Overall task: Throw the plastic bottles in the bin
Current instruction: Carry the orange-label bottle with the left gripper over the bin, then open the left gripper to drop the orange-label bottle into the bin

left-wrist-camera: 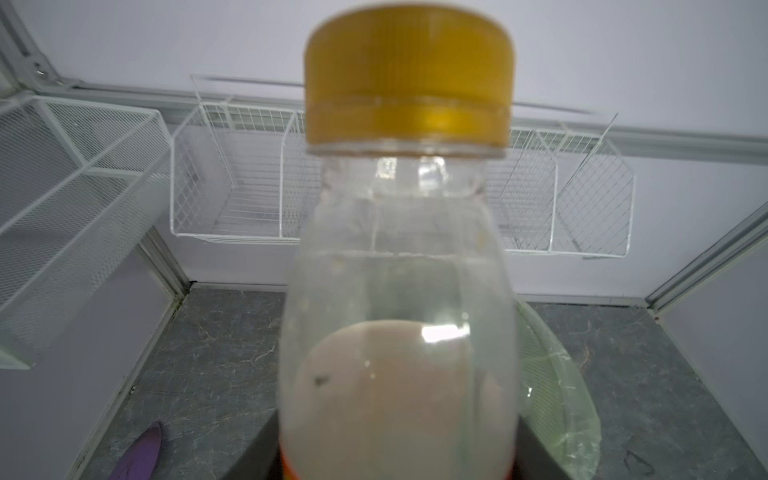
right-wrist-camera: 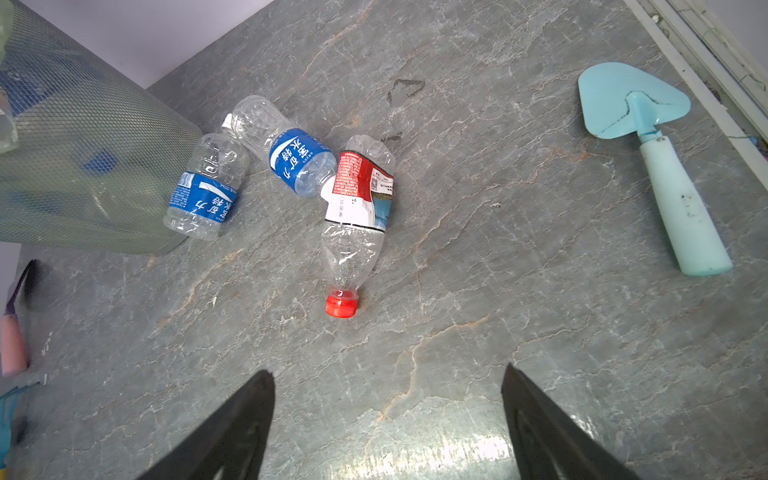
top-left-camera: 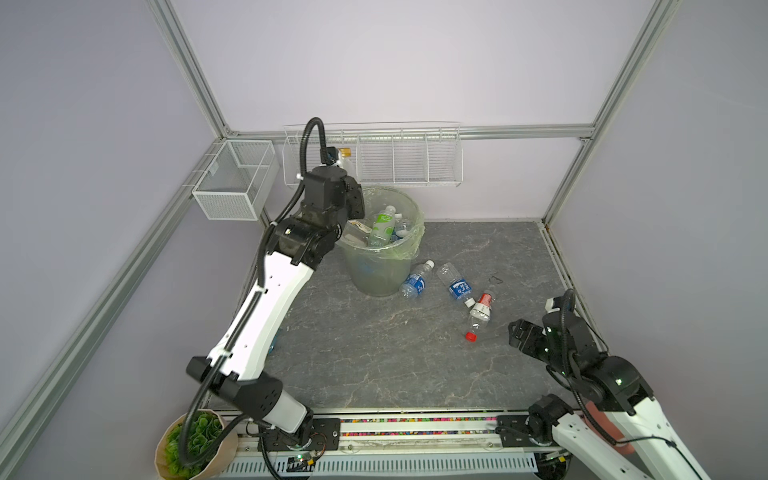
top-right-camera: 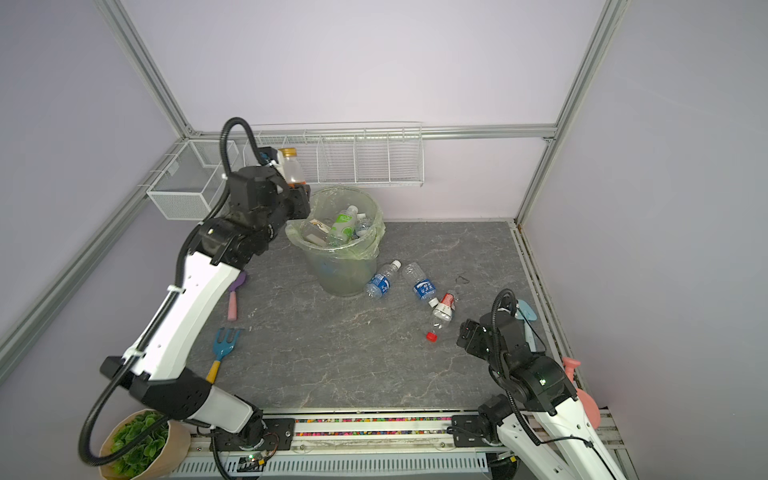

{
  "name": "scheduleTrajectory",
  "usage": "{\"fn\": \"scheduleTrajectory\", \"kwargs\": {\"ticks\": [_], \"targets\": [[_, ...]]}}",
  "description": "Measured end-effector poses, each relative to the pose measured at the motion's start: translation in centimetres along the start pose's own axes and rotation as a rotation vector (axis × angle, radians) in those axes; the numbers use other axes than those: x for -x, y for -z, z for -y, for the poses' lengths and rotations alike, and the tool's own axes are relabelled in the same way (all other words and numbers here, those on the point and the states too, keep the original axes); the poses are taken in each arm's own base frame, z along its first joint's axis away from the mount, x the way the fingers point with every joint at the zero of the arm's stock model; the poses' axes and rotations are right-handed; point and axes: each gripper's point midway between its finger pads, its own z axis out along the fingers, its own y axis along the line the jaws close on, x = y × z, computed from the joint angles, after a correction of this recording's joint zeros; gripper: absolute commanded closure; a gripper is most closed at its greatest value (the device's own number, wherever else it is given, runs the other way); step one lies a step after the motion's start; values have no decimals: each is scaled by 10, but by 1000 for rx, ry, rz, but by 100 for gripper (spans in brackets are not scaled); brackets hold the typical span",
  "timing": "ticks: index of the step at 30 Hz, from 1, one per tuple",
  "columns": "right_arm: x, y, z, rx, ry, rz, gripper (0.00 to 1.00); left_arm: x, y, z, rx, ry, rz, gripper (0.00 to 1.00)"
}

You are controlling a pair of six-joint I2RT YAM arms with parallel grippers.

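My left gripper [left-wrist-camera: 399,457] is shut on a clear bottle [left-wrist-camera: 399,257] with a yellow cap and an orange band, held upright just behind the left rim of the bin [top-right-camera: 340,270]. The bin is a pale-green bucket with a bag liner. It holds a green-labelled bottle [top-right-camera: 343,224] and several other bottles. To its right, two blue-labelled bottles [right-wrist-camera: 205,191] [right-wrist-camera: 293,156] and a red-labelled, red-capped bottle [right-wrist-camera: 355,216] lie on the grey table. My right gripper [right-wrist-camera: 387,370] hangs open and empty a little short of the red cap.
A light-blue toy shovel [right-wrist-camera: 665,178] lies near the right table edge. A blue rake [top-right-camera: 222,345] and a purple-and-pink tool [top-right-camera: 235,297] lie on the left under the left arm. White wire baskets [top-left-camera: 395,160] [top-left-camera: 235,178] hang on the back and left walls. A potted plant [top-left-camera: 191,444] stands front left.
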Motion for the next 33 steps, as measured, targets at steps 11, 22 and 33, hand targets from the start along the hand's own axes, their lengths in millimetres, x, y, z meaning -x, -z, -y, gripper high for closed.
{"fn": "scheduleTrajectory", "kwargs": {"ticks": [11,22,33], "targets": [[1,5,0,19,-6,16,12,-84,-80,-10,94,-80,-412,5],[1,3,-4,28,-6,6,12,9,55,-19,-45,38,-96,1],[0,-3,-10,33,-2,-15,12,-4,88,-23,-109,81,-57,1]]}}
